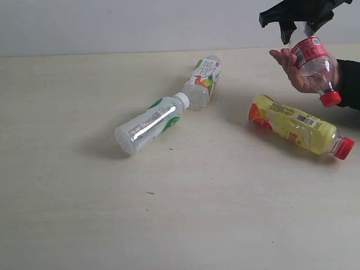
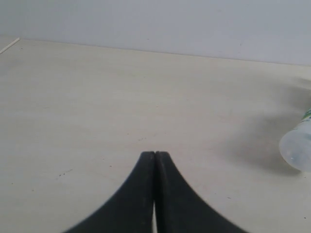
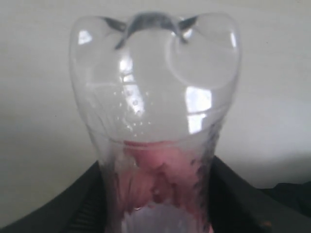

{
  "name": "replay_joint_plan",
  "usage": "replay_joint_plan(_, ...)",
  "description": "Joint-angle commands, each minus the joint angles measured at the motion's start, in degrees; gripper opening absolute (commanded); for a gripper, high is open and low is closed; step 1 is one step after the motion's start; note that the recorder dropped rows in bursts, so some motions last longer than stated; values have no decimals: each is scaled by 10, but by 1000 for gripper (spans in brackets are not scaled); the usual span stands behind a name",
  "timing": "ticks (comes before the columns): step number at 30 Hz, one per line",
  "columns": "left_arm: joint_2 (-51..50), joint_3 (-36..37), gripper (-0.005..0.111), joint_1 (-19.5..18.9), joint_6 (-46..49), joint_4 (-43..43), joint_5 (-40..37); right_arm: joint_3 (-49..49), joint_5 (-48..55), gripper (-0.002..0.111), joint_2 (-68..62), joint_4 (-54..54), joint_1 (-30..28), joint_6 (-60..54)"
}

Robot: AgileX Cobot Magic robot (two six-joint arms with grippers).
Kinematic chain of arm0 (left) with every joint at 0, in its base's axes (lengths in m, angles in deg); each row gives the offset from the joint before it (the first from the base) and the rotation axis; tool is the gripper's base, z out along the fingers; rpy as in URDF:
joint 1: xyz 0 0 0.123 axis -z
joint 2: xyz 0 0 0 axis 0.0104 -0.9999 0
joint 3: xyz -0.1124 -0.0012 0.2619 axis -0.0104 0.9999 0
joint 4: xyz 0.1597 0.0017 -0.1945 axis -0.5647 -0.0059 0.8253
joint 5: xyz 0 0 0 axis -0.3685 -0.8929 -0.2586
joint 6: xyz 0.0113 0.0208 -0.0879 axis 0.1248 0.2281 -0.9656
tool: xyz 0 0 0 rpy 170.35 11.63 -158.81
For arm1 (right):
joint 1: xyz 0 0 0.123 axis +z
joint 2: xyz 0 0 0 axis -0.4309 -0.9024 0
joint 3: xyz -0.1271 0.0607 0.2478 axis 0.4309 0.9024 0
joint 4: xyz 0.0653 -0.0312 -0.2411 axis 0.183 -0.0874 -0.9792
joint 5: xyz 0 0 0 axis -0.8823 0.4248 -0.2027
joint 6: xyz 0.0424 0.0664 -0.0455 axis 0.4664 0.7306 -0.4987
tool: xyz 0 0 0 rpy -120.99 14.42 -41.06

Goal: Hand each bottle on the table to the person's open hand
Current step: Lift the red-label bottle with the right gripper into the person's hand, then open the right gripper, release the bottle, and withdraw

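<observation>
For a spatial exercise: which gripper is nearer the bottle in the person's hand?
Right. The right gripper flanks the bottle; the left gripper hangs over the table elsewhere.

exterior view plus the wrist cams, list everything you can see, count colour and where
table: one, pale beige, under everything
wall: one, pale grey, behind the table
near green-label bottle: one, clear, white cap, lying mid-table
far green-label bottle: one, clear, lying just behind it
yellow bottle: one, yellow, red cap, lying at the right
red-label bottle: one, clear, red cap pointing down, in the person's hand
person's hand: one, black sleeve, right edge
right gripper: one, black, at that bottle's base, grip unclear
left gripper: one, black, shut, over bare table
</observation>
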Motion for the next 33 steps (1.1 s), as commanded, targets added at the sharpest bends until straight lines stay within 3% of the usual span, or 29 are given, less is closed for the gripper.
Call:
replay_joint_plan(1, 3, 2, 0, 1, 0, -1, 4, -4, -2, 72, 0, -3, -2, 3)
replay_joint_plan(3, 3, 2, 0, 1, 0, -1, 4, -4, -2, 81, 0, -3, -2, 3)
replay_joint_plan(8, 3, 2, 0, 1, 0, -1, 4, -4, -2, 89, 0, -6, -2, 3)
replay_joint_plan(33, 3, 2, 0, 1, 0, -1, 4, -4, -2, 89, 62, -7, -1, -19)
